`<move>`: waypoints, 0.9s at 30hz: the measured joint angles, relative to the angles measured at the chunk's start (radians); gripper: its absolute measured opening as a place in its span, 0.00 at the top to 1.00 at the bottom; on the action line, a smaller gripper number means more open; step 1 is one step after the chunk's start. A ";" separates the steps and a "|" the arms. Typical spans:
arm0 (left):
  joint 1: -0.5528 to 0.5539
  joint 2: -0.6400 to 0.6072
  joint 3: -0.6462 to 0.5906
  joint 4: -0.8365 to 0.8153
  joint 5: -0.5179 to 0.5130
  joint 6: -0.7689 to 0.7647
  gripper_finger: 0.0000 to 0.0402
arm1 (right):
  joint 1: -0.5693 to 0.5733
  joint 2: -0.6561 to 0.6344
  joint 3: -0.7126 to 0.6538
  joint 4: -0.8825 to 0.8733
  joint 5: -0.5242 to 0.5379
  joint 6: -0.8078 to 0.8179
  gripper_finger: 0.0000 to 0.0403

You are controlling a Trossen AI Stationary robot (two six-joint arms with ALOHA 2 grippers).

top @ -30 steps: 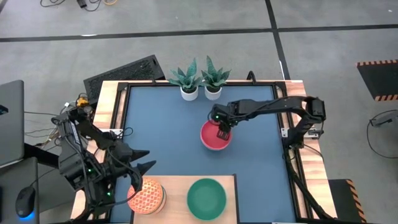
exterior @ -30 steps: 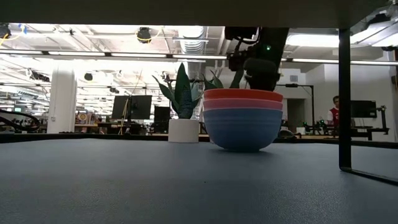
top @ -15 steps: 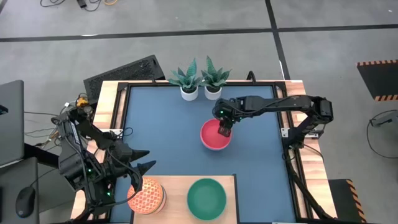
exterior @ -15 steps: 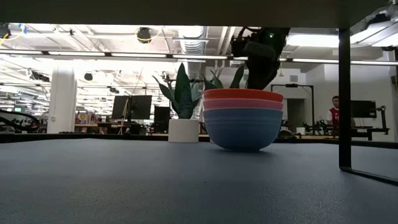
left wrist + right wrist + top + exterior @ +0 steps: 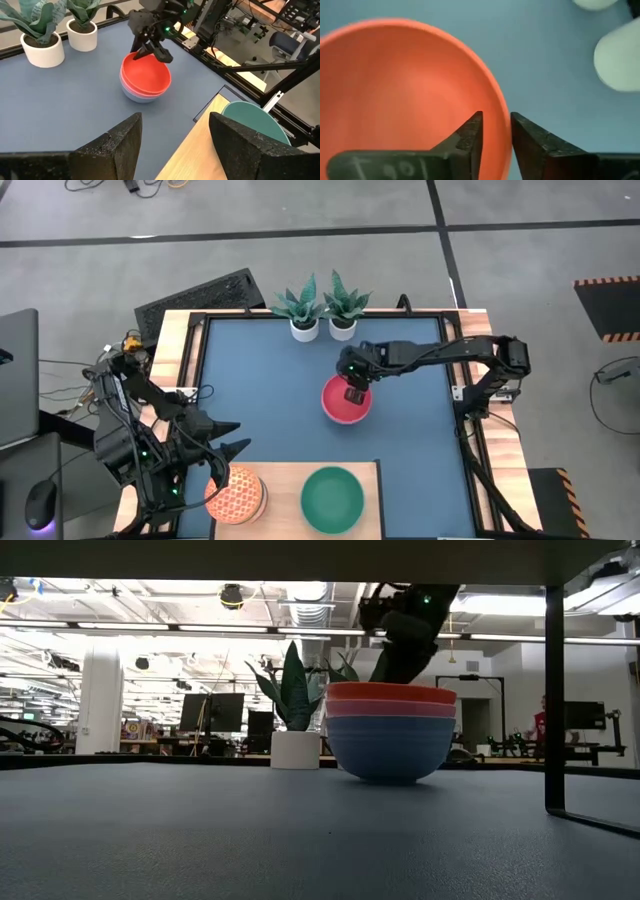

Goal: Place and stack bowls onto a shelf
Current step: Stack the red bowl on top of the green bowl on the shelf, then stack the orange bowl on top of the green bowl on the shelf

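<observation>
A red bowl (image 5: 345, 406) tops a stack on a pink bowl (image 5: 390, 708) and a light blue bowl (image 5: 390, 745), whose base stands on the dark blue table right of centre. My right gripper (image 5: 352, 391) is at the red bowl's far rim, closing on it. The pale wooden shelf (image 5: 285, 480) lies at the near edge. On it stand an orange-red patterned bowl (image 5: 238, 495) and a green bowl (image 5: 332, 498). My left gripper (image 5: 236, 438) hangs open above the shelf's left end, holding nothing. My right gripper has the red bowl's rim (image 5: 504, 125) between its two fingers, one finger (image 5: 470, 135) inside the bowl and one outside. The fingers slant down from the far right. The red bowl sits nested in the stack, upright.
Two white pots with green plants (image 5: 305, 311) (image 5: 343, 305) stand at the far edge, just behind the stack. Black frame rails and wooden side rails (image 5: 180, 350) run round the table. A dark post (image 5: 553, 700) stands at the right of the low view.
My right gripper has shifted slightly toward the table's left along the red bowl's far rim and tipped more steeply. The bowl stack has stayed where it was.
</observation>
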 joint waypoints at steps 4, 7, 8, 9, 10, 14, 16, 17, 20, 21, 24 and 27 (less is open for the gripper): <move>0.000 0.000 0.000 0.000 0.000 0.000 0.46 | -0.006 -0.002 -0.001 -0.004 0.000 0.016 0.75; 0.000 0.000 0.000 0.000 0.000 0.000 0.46 | -0.006 -0.006 0.000 0.001 0.003 0.031 0.85; 0.000 0.000 0.000 0.000 0.000 0.000 0.46 | -0.005 -0.006 0.000 -0.003 0.001 0.030 0.90; 0.000 0.000 0.000 0.000 0.000 0.000 0.46 | -0.003 -0.006 0.000 -0.006 0.001 0.031 0.94; 0.000 0.000 0.000 0.000 0.000 0.000 0.46 | -0.001 -0.006 0.000 -0.004 0.000 0.034 0.96; 0.000 0.000 0.000 0.002 0.000 0.000 0.46 | 0.004 -0.006 0.031 -0.057 -0.003 0.056 0.96; 0.000 0.000 0.000 0.003 0.000 0.000 0.46 | 0.004 -0.005 0.051 -0.063 -0.003 0.057 0.96; 0.000 0.000 0.000 0.003 0.000 0.001 0.46 | 0.004 -0.005 0.063 -0.075 -0.003 0.058 0.96; 0.000 0.000 0.000 0.003 0.000 0.010 0.46 | 0.001 -0.005 0.110 -0.115 -0.003 0.057 0.96; 0.000 0.000 0.000 0.003 0.000 0.010 0.46 | 0.001 -0.005 0.127 -0.124 -0.002 0.057 0.96; 0.000 0.000 0.000 0.003 0.000 0.010 0.46 | 0.001 -0.005 0.176 -0.154 -0.003 0.058 0.96; 0.000 0.000 0.000 0.003 0.000 0.011 0.46 | 0.001 -0.005 0.233 -0.193 -0.003 0.058 0.96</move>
